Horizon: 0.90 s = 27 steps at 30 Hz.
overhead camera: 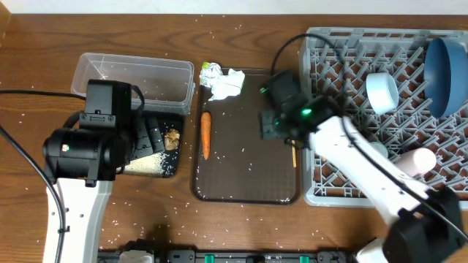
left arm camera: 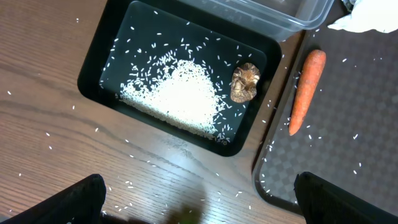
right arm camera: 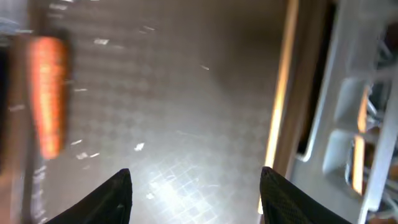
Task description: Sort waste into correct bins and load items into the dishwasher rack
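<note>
Two bins: the clear tub and the black tub sit touching near the desk left edge, close to the waste, so carries are short.
Black tub contents: white rice is heaped mid-floor, with the brown lump by its right wall; food waste seems to collect here.
Left gripper: spread wide and empty, over the desk beside the black tub, likely idle.
Brown tray: at desk centre, it carries the unsorted waste.
Carrot: lies along the tray's left edge, just beside the black tub.
Wrapper, paper: touching, at the tray's far-left corner.
Right gripper: fingers parted, nothing between them, low over the tray's right side.
Chopstick: lies along the tray's right edge beside the rack; not in hand.
Rack: on the desk's right side, it holds the plate on edge, the light-blue cup and the pink cup.
</note>
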Tool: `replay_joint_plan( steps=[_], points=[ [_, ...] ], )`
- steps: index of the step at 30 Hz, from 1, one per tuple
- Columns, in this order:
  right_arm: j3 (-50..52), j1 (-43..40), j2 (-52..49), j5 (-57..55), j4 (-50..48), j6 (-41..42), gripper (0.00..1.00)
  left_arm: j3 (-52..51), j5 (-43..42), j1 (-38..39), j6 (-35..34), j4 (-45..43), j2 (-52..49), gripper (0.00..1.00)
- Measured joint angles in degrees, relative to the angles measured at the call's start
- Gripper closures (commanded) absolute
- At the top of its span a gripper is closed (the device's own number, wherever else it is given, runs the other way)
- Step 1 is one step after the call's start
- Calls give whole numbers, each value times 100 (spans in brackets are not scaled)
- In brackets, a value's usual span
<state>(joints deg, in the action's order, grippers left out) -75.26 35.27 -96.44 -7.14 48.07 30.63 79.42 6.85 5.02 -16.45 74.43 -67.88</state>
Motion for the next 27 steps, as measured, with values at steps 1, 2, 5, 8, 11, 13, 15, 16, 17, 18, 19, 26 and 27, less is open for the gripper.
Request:
replay_joint_plan(
  steps=[1, 2, 5, 8, 11, 13, 15, 16, 17, 18, 19, 26, 27],
  points=[
    [0, 44, -179, -214, 48, 203, 40, 0, 0, 0, 0, 2, 0, 2],
    [0, 55, -332, -369, 42, 330, 40, 0, 0, 0, 0, 4, 0, 2],
    [0, 9, -841, -660, -133, 605, 40, 0, 0, 0, 0, 0, 0, 2],
    [0, -131, -1298, -737, -426, 649, 40, 0, 0, 0, 0, 0, 0, 2],
    [0, -258, -1591, -811, -570, 654, 40, 0, 0, 0, 0, 0, 0, 2],
    [0, -310, -1679, -837, -586, 678, 40, 0, 0, 0, 0, 0, 0, 2],
    [0, -385, -1753, -820, -599, 695, 43, 0, 0, 0, 0, 0, 0, 2],
    [0, -428, -1779, -785, -601, 710, 47, 0, 0, 0, 0, 0, 0, 2],
    [0, -446, -1797, -748, -605, 728, 51, 0, 0, 0, 0, 0, 0, 2],
    [0, -490, -1812, -686, -614, 728, 53, 0, 0, 0, 0, -2, 0, 2],
    [0, -535, -1829, -603, -636, 756, 56, 0, 0, 0, 0, -2, 0, 2],
    [-46, -566, -1902, -302, -721, 697, 98, 0, 0, 0, 0, 0, 0, 2],
    [-59, -560, -1915, -271, -726, 691, 99, 0, 0, 0, 0, -2, 0, 2]
  ],
)
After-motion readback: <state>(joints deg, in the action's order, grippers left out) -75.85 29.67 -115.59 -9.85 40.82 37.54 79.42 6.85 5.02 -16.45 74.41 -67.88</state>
